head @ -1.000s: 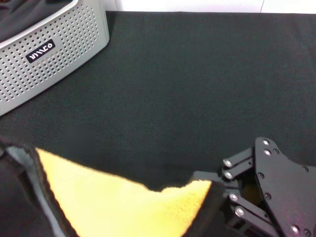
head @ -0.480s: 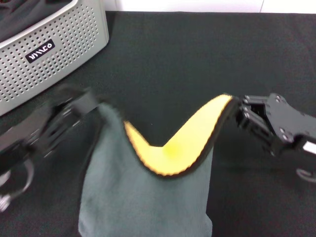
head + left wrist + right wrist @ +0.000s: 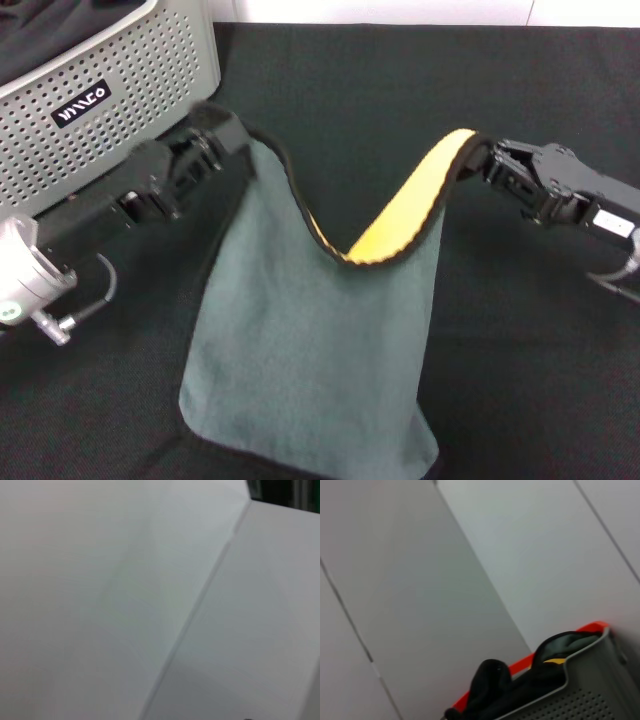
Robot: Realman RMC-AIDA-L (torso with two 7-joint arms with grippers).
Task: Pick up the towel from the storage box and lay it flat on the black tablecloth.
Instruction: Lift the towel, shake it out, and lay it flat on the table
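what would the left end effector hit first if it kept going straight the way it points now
Past the towel corner it grips, the left end effector points up-right over the black tablecloth. Its way looks free to the far edge, though depth is unclear.

Grey-green towel (image 3: 310, 370) with yellow underside, black edging, dotted grey storage box (image 3: 120, 90)

A staged robot test bench, lab-like rather than domestic — the black tablecloth (image 3: 400, 90) covers the whole work surface as a plain matte backdrop. Beyond the right gripper (image 3: 478, 158), pale panelled walls with thin seams fill both wrist views. The storage box (image 3: 120, 90), just beyond the left gripper (image 3: 222, 132), holds heaped cloths — sample stock.
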